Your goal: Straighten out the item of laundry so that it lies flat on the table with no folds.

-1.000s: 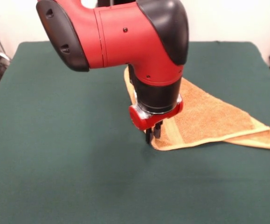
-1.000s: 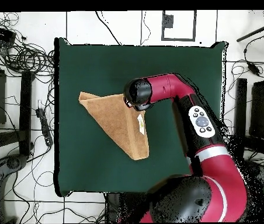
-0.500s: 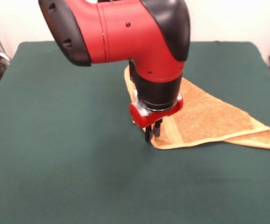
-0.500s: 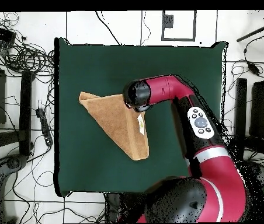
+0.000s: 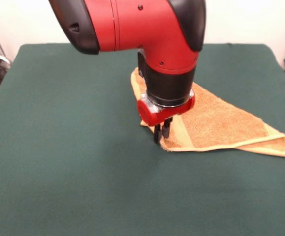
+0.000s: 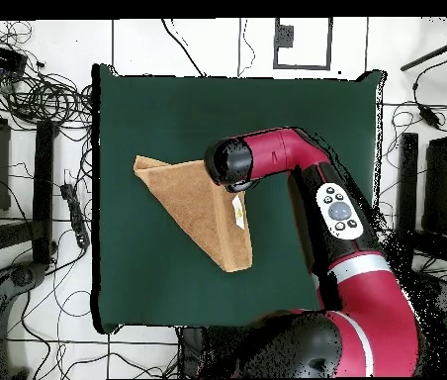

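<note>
Dark green cloth covers the wide rectangular tabletop (image 5: 58,147), ringed by tangled cables on the floor (image 6: 40,99) in the overhead view. On it lies the golden-orange terry-cloth towel (image 5: 226,123), folded over itself into a rough triangle, its long point reaching toward one side edge of the tabletop. A small white tag (image 6: 237,210) shows on it from above. The red and black arm's claw (image 5: 161,133) stands upright at the towel's near corner, its black fingers (image 5: 166,129) close together and nipping the lifted hem there.
</note>
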You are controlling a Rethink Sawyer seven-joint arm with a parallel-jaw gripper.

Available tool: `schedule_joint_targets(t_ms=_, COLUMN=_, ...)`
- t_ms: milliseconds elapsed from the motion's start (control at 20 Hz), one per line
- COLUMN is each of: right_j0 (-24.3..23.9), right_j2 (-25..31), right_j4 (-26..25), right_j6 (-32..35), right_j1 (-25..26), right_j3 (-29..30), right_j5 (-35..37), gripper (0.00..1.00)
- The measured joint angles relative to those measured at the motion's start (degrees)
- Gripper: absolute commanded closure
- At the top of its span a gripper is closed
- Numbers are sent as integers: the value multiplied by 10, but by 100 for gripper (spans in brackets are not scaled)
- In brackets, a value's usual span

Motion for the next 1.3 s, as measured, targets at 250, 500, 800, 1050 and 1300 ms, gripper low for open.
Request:
schedule_joint_targets(t_ms=250, right_j0=9, right_j2=-10, right_j4=17, right_j6=0, right_j1=-7, right_j3=3, right_j5=-1, gripper=100)
schedule_joint_targets(t_ms=500, right_j0=20, right_j2=-17, right_j4=36, right_j6=0, right_j1=-8, right_j3=4, right_j5=-1, gripper=100)
schedule_joint_targets(t_ms=800, right_j0=26, right_j2=-19, right_j4=46, right_j6=0, right_j1=-8, right_j3=5, right_j5=-1, gripper=100)
schedule_joint_targets(t_ms=1050, right_j0=28, right_j2=-20, right_j4=55, right_j6=0, right_j1=-8, right_j3=7, right_j5=-1, gripper=100)
schedule_joint_targets(t_ms=1300, right_j0=28, right_j2=-20, right_j4=60, right_j6=0, right_j1=-12, right_j3=16, right_j5=-2, gripper=100)
